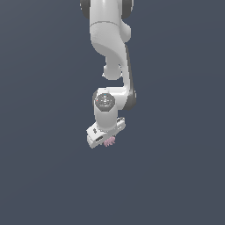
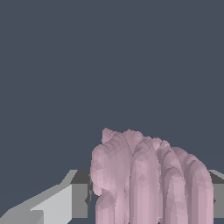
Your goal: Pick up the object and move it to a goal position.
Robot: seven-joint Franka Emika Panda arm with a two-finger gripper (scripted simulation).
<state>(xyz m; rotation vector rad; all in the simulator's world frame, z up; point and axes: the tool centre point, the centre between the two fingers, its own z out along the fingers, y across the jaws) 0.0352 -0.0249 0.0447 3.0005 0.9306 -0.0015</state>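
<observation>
Flat slate-blue background fills both views, with no edge, horizon or shadow to tell whether it is a surface or open space. Against it in the exterior view hangs the white Panda arm [image 1: 110, 39], entering from the top of the frame and reaching downward, its dark-trimmed links curving toward a round wrist joint [image 1: 105, 101] with a grey cap facing the camera.

Below that joint sits the gripper [image 1: 108, 139], its white body tilted so that its lower end on the exterior view's left is nearer the bottom of the frame. Poking out from beneath the gripper body, toward the exterior view's right, is the object [image 1: 109, 141], a tiny pale pink bumpy lump, far smaller than the gripper.

The wrist view shows the same object [image 2: 148, 179] up close, filling the lower middle of the picture as a cluster of rounded pink ridges. One grey finger [image 2: 65, 201] sits hard against one side of it, and a sliver of the other finger [image 2: 217, 192] shows at the opposite side, so the lump lies between the two. The jaws appear closed in on the lump with no visible gap, holding it
</observation>
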